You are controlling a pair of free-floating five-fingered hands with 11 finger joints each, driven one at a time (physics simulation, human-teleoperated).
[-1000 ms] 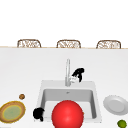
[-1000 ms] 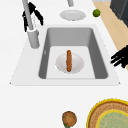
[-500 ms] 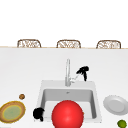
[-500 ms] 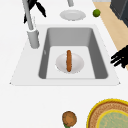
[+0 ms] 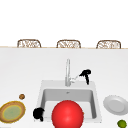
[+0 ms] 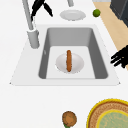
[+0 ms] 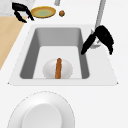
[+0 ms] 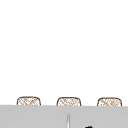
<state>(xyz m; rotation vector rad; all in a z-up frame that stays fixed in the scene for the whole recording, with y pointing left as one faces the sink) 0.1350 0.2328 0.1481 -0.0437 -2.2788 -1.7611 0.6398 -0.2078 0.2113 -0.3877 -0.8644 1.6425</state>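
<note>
My right hand (image 5: 85, 73) hovers just right of the faucet (image 5: 67, 72), open, with one straight finger pointing down to the right of the faucet's side lever (image 5: 73, 79). In the right side view this hand (image 7: 103, 37) hangs over the sink's back rim, fingertips clear of the lever (image 7: 93, 44). My left hand (image 5: 38, 114) floats idle at the sink's front left corner, fingers relaxed and holding nothing. Inside the sink (image 6: 100, 50) a white bowl (image 6: 75, 65) holds a brown sausage (image 6: 68, 60). A big red ball (image 5: 67, 115) covers the basin's front in the front view.
A white plate (image 5: 115, 105) and a lime (image 5: 122, 123) lie on the counter right of the sink. A yellow-rimmed brown plate (image 5: 12, 112) and a small brown round thing (image 5: 22, 96) sit to the left. Wicker chair backs (image 5: 68, 43) line the far edge.
My right hand has drifted a little to the right beside the faucet and settled slightly lower, away from the lever. The left hand has not moved.
</note>
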